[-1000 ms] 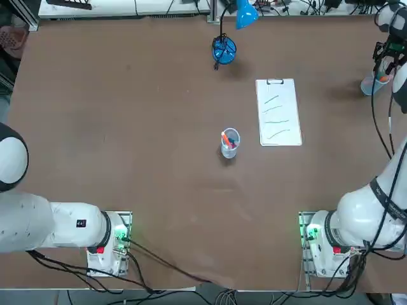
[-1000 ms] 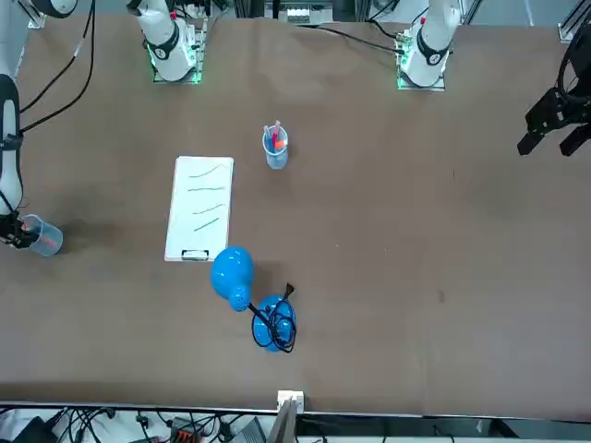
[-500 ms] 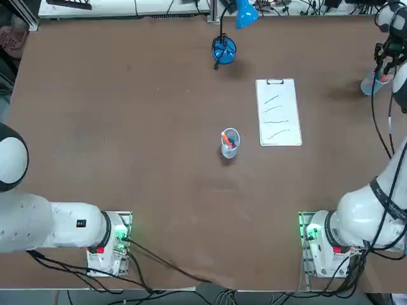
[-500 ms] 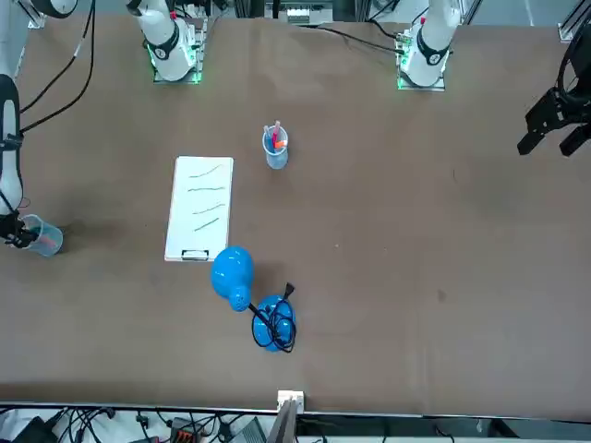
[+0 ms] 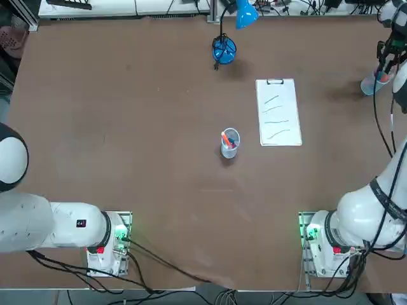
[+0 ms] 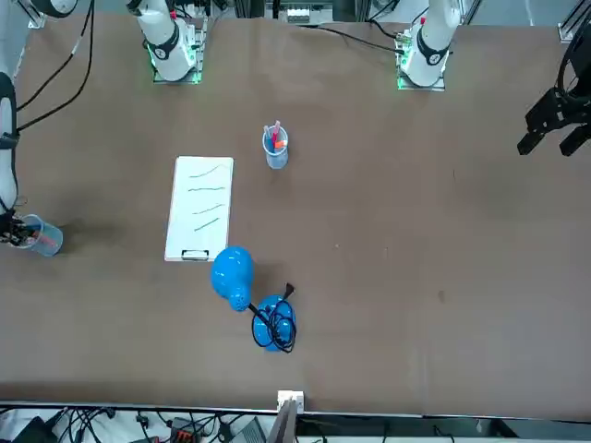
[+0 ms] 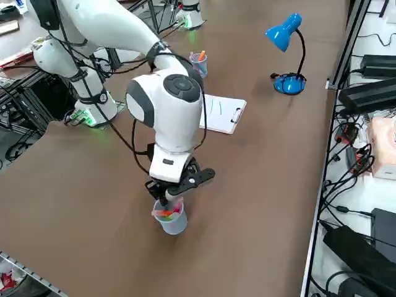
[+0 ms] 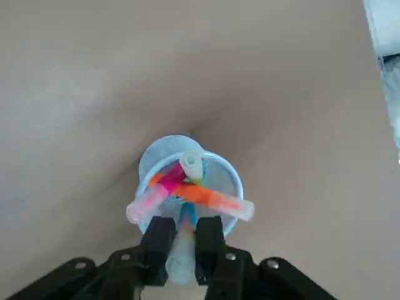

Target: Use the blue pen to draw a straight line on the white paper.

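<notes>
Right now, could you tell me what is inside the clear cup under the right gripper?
The clear cup holds a pink pen, an orange pen and the blue pen, pinched by the right gripper; their upper ends are visible.

my right gripper (image 7: 167, 204) is down at the rim of a clear cup (image 7: 171, 221) near the table's (image 7: 260, 185) edge, pens inside. white paper (image 7: 219, 114) well apart behind my wrist, second cup (image 7: 199, 64) and blue desk lamp (image 7: 287, 52) beyond.

Robotics lab: table-mounted arms (image 5: 356, 222), cable clutter (image 7: 352, 154).
</notes>
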Action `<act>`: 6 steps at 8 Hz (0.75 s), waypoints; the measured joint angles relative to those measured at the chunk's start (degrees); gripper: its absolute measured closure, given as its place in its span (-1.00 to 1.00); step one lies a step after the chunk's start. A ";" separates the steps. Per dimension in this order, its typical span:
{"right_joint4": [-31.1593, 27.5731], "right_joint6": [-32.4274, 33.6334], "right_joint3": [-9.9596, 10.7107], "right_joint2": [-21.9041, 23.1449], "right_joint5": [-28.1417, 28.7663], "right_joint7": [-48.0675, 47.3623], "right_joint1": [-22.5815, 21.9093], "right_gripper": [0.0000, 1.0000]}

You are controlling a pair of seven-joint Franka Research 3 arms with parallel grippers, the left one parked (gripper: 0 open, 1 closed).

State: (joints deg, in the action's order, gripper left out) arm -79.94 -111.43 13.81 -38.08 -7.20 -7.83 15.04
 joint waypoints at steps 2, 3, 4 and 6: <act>1.63 1.33 0.15 2.68 -0.01 4.27 0.52 0.57; 1.89 1.67 0.23 4.74 -0.02 7.70 0.73 0.57; 2.02 1.93 0.21 6.97 -0.02 11.16 0.65 0.57; 2.33 5.86 -1.11 11.82 0.19 17.48 -0.33 0.57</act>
State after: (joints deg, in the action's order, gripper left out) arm -77.61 -105.57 12.71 -26.27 -7.01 9.65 14.72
